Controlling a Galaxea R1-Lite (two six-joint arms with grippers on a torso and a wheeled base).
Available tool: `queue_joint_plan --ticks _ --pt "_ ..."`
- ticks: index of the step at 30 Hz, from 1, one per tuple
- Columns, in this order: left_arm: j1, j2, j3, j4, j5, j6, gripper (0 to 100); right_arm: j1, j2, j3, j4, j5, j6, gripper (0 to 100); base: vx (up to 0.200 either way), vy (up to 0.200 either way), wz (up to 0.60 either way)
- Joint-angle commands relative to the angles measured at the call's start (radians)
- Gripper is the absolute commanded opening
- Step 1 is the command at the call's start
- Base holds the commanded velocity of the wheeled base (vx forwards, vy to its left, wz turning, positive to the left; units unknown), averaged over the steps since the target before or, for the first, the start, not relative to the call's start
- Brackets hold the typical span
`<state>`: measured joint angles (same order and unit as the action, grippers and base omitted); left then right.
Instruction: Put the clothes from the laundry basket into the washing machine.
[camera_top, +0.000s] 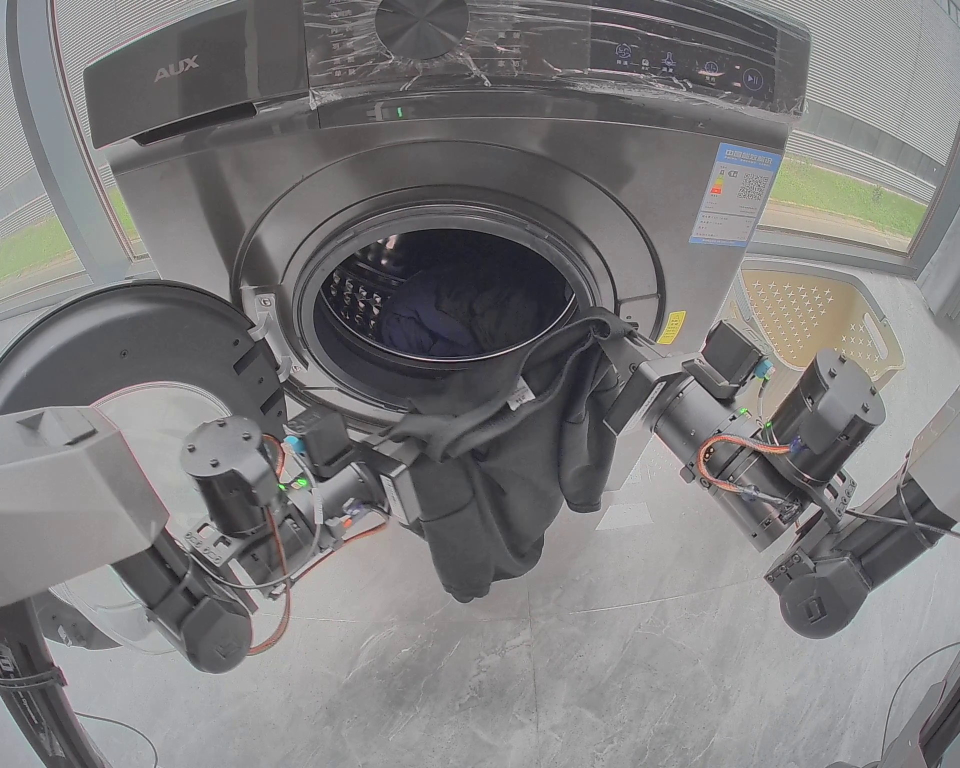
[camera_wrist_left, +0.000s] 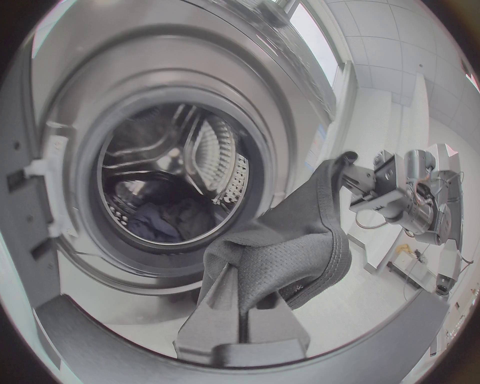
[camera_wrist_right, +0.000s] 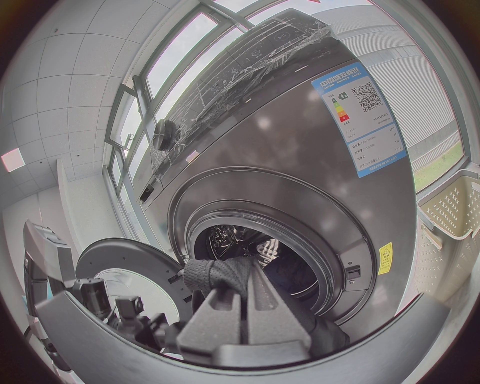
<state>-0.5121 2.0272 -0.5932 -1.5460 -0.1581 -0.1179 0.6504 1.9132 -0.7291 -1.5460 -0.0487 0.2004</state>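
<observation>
Garment: dark, hangs between both grippers, in front of the washing machine opening.
Left gripper: clamped on garment.
Right gripper: clamped on garment.
Drum: holds dark clothes.
Basket: right of machine.

I see a gray stone floor with pale streaks. Big windows stand at the back of the room, and daylight comes in through them. Outside I see green grass. The wall is white. The ceiling has white square tiles and one glowing lamp.

laundry basket partly behind right arm
</observation>
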Motion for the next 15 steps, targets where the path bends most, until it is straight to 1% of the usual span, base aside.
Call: queue_joint_plan --ticks 1,3,4,5,7,8,9,14,15 --pt "0.106 -0.099 0.061 -0.002 -0.001 -0.003 0 0.0 -0.006 0.019 0.0 0.001 -0.001 0 0.0 0.0 0.0" --pt "0.122 -0.104 0.062 0.0 -0.001 -0.005 0 0.0 -0.008 0.019 0.0 0.001 -0.001 0 0.0 0.0 0.0" --pt "0.149 -0.117 0.062 -0.002 -0.003 -0.013 0 0.002 -0.011 0.028 0.0 0.001 -0.003 0 0.0 0.0 0.0" --pt "0.149 -0.117 0.062 -0.002 -0.003 -0.014 0 0.002 -0.013 0.03 0.0 0.001 -0.003 0 0.0 0.0 0.0" --pt "0.156 -0.145 0.052 -0.002 -0.001 -0.057 0 0.006 -0.025 0.04 0.0 0.003 -0.004 0 0.0 0.0 0.0" --pt "0.156 -0.153 0.046 -0.002 0.0 -0.072 0 0.006 -0.025 0.043 0.0 0.003 -0.004 0 0.0 0.0 0.0" --pt "0.156 -0.167 0.033 -0.002 0.0 -0.082 0 0.009 -0.026 0.056 0.0 0.003 -0.007 0 0.0 0.0 0.0" --pt "0.147 -0.237 0.021 -0.002 0.005 -0.092 0 0.009 -0.028 0.077 0.0 0.004 -0.009 0 0.0 0.0 0.0" --pt "0.147 -0.263 0.021 0.0 0.005 -0.098 0 0.012 -0.028 0.089 0.0 0.006 -0.01 0 0.0 0.0 0.0"
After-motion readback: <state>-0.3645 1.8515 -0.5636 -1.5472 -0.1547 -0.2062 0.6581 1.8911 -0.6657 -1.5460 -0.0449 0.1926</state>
